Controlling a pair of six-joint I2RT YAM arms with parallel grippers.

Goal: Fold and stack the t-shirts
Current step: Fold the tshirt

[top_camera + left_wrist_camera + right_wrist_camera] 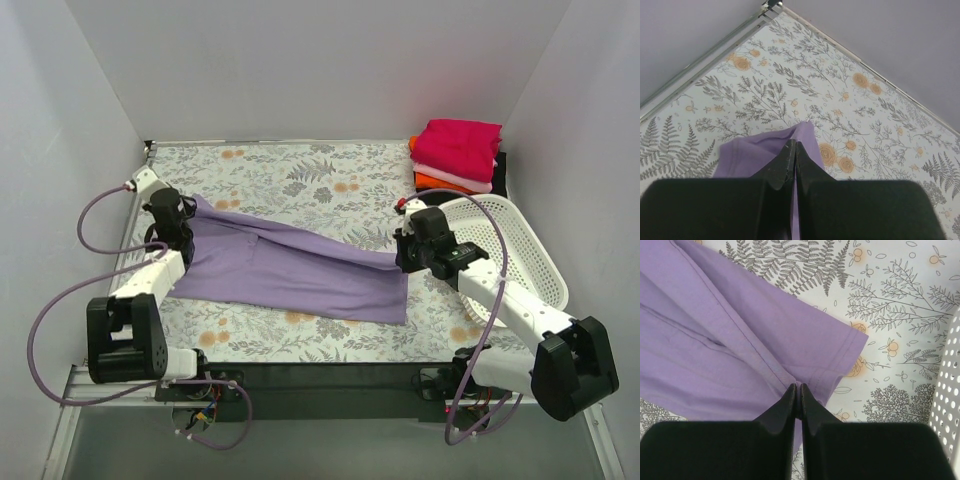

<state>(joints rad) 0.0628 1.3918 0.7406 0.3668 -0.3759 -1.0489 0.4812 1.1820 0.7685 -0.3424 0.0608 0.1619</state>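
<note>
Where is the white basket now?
In the top view, the basket lies at the right, in front of the folded stack, beside the right hand.

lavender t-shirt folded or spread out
Spread out, not yet a folded rectangle: the lavender t-shirt is stretched long between the left gripper and right gripper, both shut on its edges.

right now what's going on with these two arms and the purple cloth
Two robot arms are working on a lavender t-shirt. The left gripper is shut on its left end and the right gripper is shut on its right end, so the cloth is drawn out between them over the floral table. It is not yet folded. A stack of folded shirts, magenta on top, sits in the far right corner behind the white basket.
</note>
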